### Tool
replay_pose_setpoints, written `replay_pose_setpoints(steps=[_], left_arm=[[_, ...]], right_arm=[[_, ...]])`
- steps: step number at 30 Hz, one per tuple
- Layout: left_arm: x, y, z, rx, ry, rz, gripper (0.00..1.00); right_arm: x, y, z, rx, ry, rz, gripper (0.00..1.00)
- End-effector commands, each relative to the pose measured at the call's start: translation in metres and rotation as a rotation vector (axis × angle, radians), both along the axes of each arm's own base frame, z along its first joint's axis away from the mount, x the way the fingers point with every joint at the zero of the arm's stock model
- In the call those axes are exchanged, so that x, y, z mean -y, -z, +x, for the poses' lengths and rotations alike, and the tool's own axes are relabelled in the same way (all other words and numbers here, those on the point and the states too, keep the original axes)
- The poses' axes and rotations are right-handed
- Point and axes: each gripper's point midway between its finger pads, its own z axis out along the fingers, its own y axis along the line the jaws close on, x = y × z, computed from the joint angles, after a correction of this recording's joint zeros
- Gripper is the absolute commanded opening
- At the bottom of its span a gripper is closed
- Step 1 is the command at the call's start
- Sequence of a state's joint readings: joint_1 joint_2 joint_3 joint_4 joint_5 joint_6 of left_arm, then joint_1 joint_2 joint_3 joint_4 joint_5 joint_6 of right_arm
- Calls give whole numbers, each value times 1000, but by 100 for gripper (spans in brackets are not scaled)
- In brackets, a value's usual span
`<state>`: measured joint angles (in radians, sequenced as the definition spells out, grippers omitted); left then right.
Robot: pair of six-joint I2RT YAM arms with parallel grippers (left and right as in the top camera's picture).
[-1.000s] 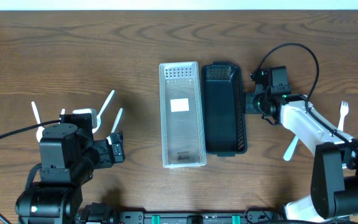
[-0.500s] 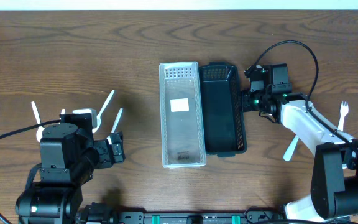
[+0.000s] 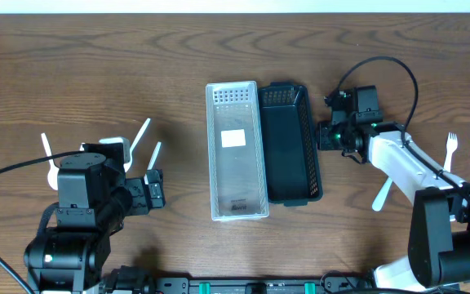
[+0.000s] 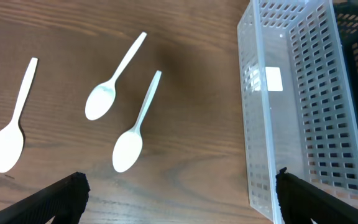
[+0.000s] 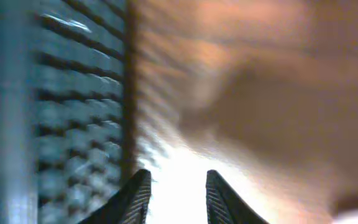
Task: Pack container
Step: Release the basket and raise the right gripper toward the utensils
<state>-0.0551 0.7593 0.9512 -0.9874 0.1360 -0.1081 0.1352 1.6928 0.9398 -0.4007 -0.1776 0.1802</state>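
— Where does the overhead camera sit?
— High above the dark wood-grain table (image 3: 96,49), facing straight down, with the whole work area in frame.
— The left wrist view?
— Over the table's left side, tilted downward at middle range. It shares the slim white plastic spoons (image 4: 127,152) and the clear perforated plastic basket (image 4: 303,106) with the overhead.
— The right wrist?
— Low, very close and blurred, facing the wall of the black perforated plastic basket (image 5: 73,124), also seen from overhead.

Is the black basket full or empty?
Empty. From overhead, the black basket shows only its bare dark floor; the white spoons and fork lie out on the table.
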Motion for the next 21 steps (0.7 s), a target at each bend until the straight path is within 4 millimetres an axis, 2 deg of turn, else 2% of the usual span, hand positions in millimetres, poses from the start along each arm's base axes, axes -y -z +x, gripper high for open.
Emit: replay_pose_setpoints(steps=[1,3,6,10,12,13,16,19,21], left_arm=[[2,-6,1,15,3,-12,98],[2,-6,1,14,3,-12,98],[2,-6,1,14,3,-12,98],[2,-6,1,13,3,-12,98],[2,-6,1,13,3,-12,98],[2,-6,1,13,3,-12,98],[2,-5,0,10,3,-12,98],[2,-5,0,10,3,-12,98],[2,-5,0,10,3,-12,98]], right_arm=[[39,-26,10,37,189,-121,38],[47,-52,8,48,202,-128,60],[49,-100,7,113,204,-105,99],[45,-167,5,279,195,-50,99],[52,-197,7,365,296,-8,99],[60,-204,7,381,366,-6,99],[102,-219,4,404,667,-26,96],[124,-223,15,401,774,-16,97],[139,-218,25,359,824,-29,98]])
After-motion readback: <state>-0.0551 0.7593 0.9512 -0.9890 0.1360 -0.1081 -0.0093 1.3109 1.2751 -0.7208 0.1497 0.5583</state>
